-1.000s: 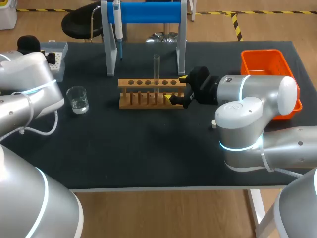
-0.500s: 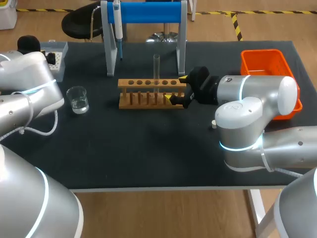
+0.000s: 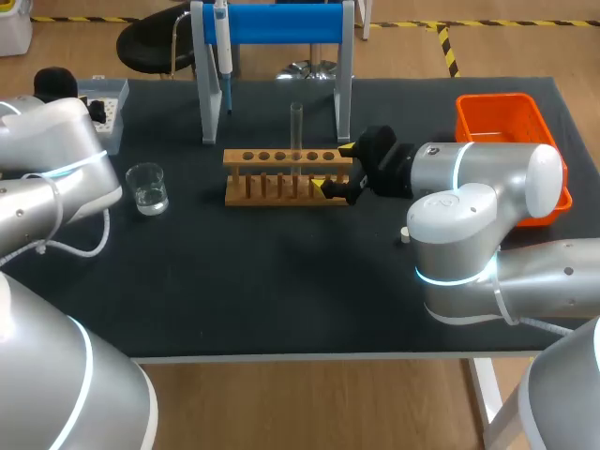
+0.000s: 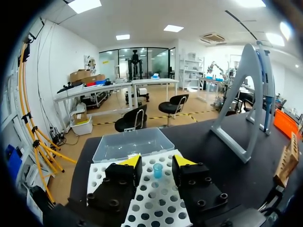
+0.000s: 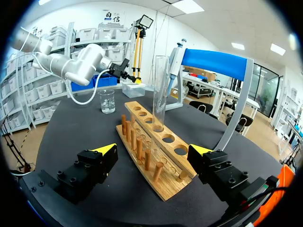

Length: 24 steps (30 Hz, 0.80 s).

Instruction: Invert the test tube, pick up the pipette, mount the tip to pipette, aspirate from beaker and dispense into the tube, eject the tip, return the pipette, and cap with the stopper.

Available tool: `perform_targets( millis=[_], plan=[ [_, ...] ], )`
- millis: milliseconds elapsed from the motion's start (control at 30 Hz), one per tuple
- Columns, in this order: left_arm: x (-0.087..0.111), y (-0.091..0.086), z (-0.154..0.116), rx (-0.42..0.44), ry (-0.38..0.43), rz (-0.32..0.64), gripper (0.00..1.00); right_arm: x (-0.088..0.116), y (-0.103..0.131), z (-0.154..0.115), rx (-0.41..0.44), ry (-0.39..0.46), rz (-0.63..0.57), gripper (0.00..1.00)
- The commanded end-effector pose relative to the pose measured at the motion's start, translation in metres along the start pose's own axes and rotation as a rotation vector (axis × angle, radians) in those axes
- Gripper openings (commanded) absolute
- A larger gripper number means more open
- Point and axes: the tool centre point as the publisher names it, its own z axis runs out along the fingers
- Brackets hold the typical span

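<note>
Head view: spread right pincer (image 3: 334, 167) straddles rack (image 3: 251, 157) holding test tube (image 3: 296, 127).

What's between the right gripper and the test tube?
Only the near end of the wooden rack, with two empty holes, lies between the open right gripper and the upright test tube; the right wrist view shows it.

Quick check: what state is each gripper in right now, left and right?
Left gripper: open, empty, over the tip box.
Right gripper: open, empty, fingers either side of the wooden rack end, not touching.
</note>
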Motion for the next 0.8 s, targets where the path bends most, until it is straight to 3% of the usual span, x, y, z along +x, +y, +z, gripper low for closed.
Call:
perform_targets(
  millis=[33,800],
  plan=[
    [0.0001,-0.0006,-0.0012,-0.004,0.000,-0.001,0.38,0.0001,-0.0006,-0.0007,-0.002,0.000,0.000,1.00],
    [-0.0002,-0.0003,-0.0021,-0.010,0.002,0.008,0.25,0.0001,-0.0006,-0.0007,-0.002,0.000,0.000,1.00]
  ],
)
